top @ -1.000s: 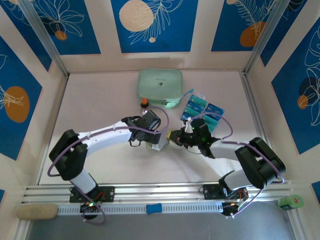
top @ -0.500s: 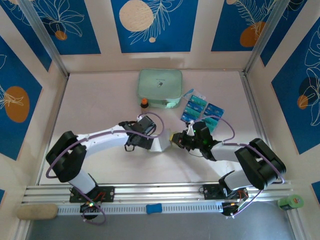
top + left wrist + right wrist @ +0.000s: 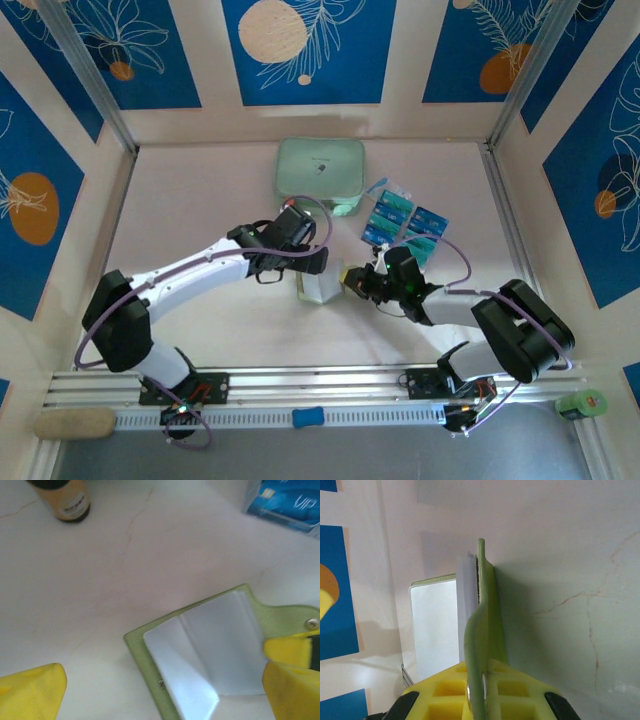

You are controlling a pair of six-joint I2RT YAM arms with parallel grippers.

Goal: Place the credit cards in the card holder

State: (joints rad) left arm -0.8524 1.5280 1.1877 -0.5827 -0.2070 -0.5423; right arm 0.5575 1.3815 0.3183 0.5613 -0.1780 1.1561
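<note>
Right gripper [image 3: 352,281] clamps the card holder's [image 3: 320,288] flap, propping it open mid-table, while the left gripper [image 3: 316,262] hovers spread wide above it, so next someone must fetch the credit cards [image 3: 392,212] lying just beyond.

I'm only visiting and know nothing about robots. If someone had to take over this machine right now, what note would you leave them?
Left fingers: open, holding nothing, hovering above the card holder.
Right fingers: shut on the card holder's strap flap.
The card holder lies open on the table, with no card visible in its clear pockets.
The credit cards lie on the table beyond the right arm, beside the mint-green case.
Done: holder opened and steadied.
Left: pick up each card and slide it into a pocket.
</note>
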